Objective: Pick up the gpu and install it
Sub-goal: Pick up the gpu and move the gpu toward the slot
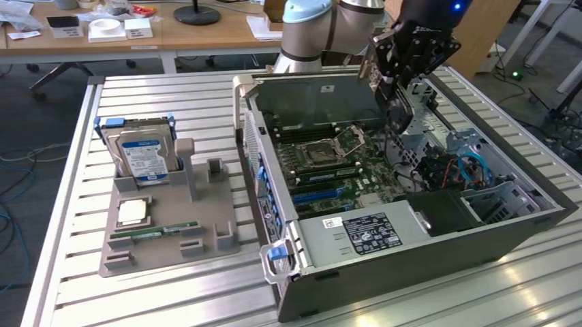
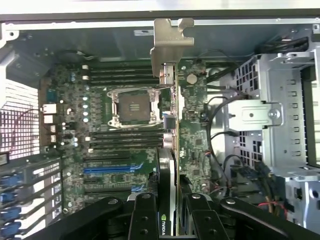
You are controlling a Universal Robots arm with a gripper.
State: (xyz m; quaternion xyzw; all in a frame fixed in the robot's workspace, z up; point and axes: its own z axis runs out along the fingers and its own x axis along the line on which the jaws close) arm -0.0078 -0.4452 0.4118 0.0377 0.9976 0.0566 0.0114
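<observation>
Seeing the thin, flat, dark gpu [image 2: 167, 165] edge-on from the wrist, so I can't make out its faces or bottom edge. The black metal gripper [image 2: 167, 200] cuts off its near end, fingers [image 2: 143, 215] clamped on both sides of the card. A silvery metal bracket [image 2: 171, 40] sits at the far end and a small green logo [image 2: 163, 221] shows between the fingers. The card hangs upright over the green motherboard [image 2: 125, 150] inside the open grey computer case [image 1: 409, 252]. Can't tell if it touches a slot.
</observation>
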